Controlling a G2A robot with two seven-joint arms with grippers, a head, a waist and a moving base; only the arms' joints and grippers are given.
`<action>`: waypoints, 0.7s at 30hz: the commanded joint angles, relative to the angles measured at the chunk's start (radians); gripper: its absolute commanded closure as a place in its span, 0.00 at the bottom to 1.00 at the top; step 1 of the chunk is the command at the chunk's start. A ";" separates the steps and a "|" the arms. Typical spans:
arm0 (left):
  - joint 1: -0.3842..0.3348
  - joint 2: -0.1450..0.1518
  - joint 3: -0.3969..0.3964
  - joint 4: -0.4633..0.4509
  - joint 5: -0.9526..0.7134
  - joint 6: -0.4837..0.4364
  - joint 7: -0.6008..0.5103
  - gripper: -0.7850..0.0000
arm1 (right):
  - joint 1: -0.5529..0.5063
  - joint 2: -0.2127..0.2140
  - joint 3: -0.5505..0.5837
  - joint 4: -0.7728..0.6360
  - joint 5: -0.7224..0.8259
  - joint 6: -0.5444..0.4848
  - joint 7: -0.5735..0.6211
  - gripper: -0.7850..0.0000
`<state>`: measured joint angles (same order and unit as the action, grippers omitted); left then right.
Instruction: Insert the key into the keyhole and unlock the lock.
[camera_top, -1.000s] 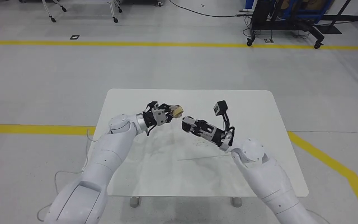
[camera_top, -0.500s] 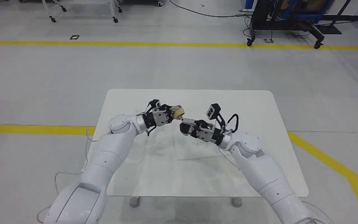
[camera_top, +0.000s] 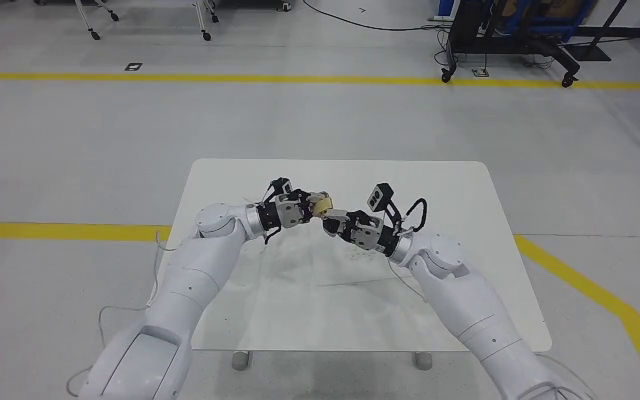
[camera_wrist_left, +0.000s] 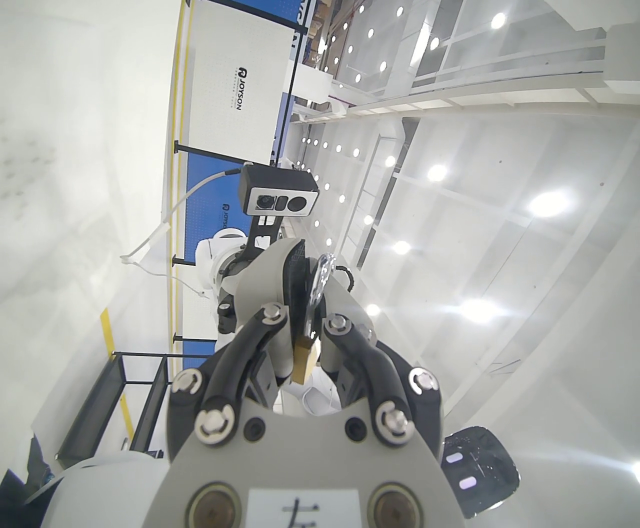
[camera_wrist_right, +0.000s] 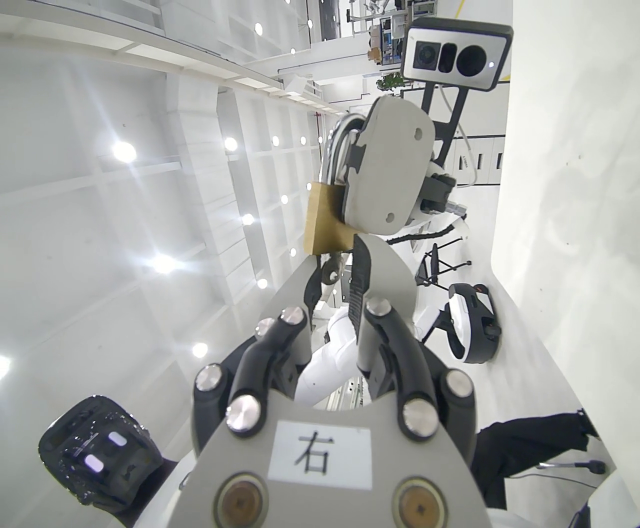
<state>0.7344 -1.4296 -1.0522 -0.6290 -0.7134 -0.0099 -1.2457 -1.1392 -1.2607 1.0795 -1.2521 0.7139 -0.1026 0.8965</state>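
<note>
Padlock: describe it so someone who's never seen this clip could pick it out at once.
Over the middle of the white table, the left hand and right hand meet. The padlock is the small brass block with a silver loop, gripped in the left; the right has only a thin silver key between its partly open fingers.

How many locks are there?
1. The padlock is held in the left fingers above the table, with the key between the partly open right fingers at its bottom end.

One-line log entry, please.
left gripper shut on brass padlock | right gripper closing on silver metal key | key against padlock base, insertion unclear
</note>
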 joint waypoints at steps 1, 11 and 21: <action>-0.001 0.000 0.000 0.002 0.000 -0.003 -0.003 1.00 | 0.002 -0.001 -0.002 0.005 0.003 0.003 0.002 1.00; -0.005 -0.001 0.003 -0.004 0.023 -0.051 0.010 1.00 | 0.004 -0.011 -0.002 0.019 0.092 0.053 0.009 1.00; 0.024 0.012 -0.034 -0.072 0.053 -0.225 0.076 1.00 | 0.028 -0.037 -0.028 0.101 0.340 0.173 0.148 1.00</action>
<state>0.7545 -1.4194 -1.0832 -0.6940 -0.6610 -0.2270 -1.1695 -1.1156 -1.2955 1.0562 -1.1610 1.0501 0.0716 1.0425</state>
